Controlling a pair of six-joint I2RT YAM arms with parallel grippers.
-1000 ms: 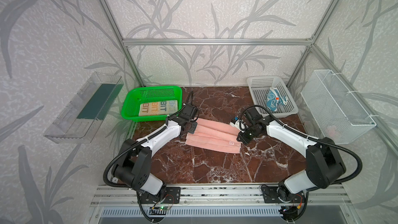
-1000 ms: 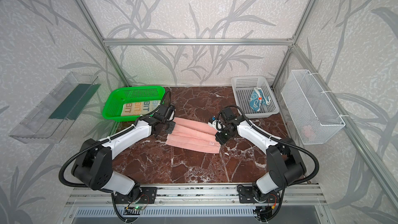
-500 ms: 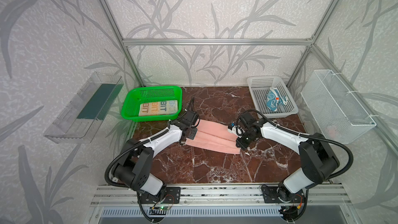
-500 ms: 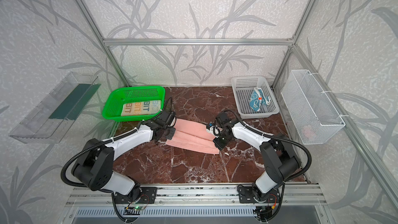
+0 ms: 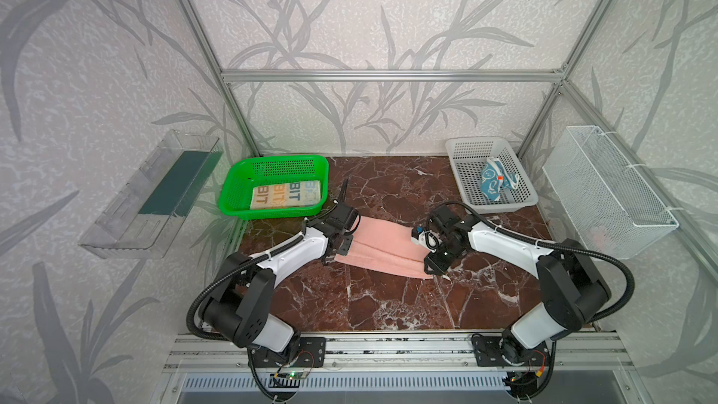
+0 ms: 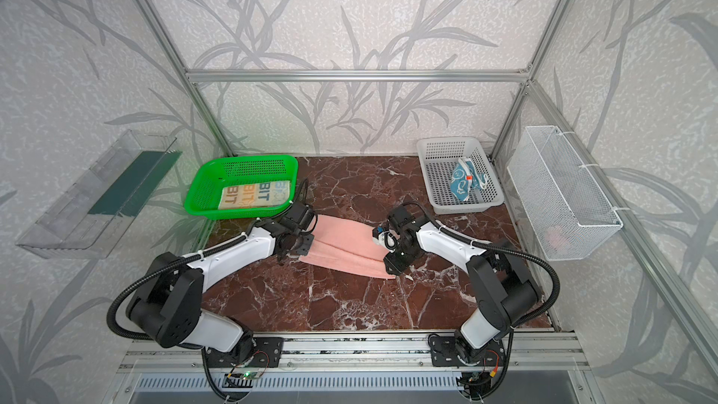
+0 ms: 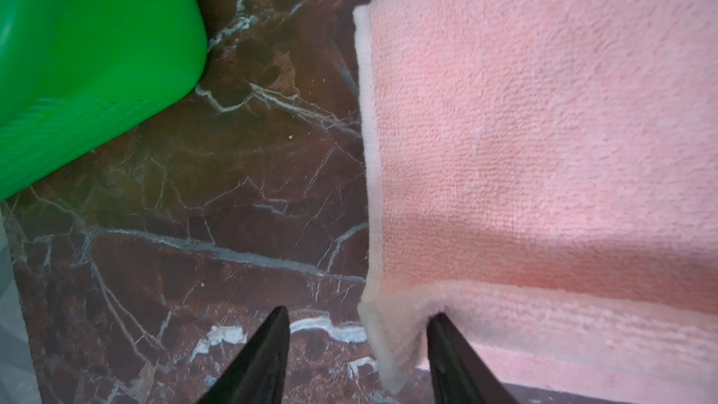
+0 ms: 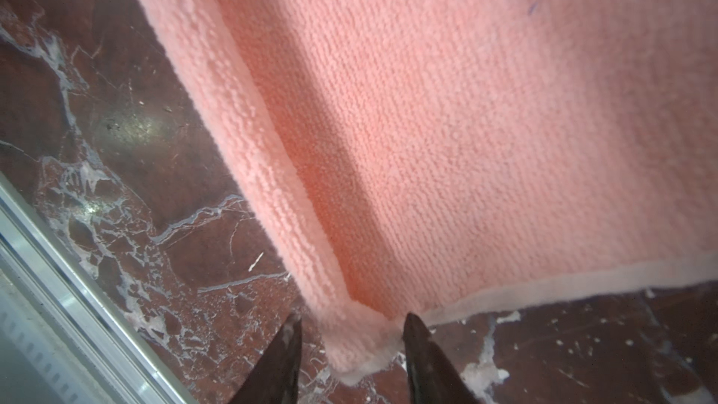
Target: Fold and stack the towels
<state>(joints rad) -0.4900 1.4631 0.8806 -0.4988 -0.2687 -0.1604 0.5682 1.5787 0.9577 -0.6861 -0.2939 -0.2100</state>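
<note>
The soft pink folded towel (image 5: 382, 248) lay flat on the dark marble desk (image 5: 388, 305). This fold looked done. Next, I think, comes another fold, which needs a firm pinch. The left end effector (image 7: 359, 312) sat at its 9 o'clock end and the right end effector (image 8: 353, 315) at 3 o'clock. Each was partly open around a loose corner, gripping nothing.

Folded pink towel (image 5: 382, 244), flat, central

a robot lab cell — boxed in by an aluminium frame (image 5: 388, 76), leaf-print wall panels (image 5: 388, 13), marble-look tabletop (image 5: 388, 305).
</note>
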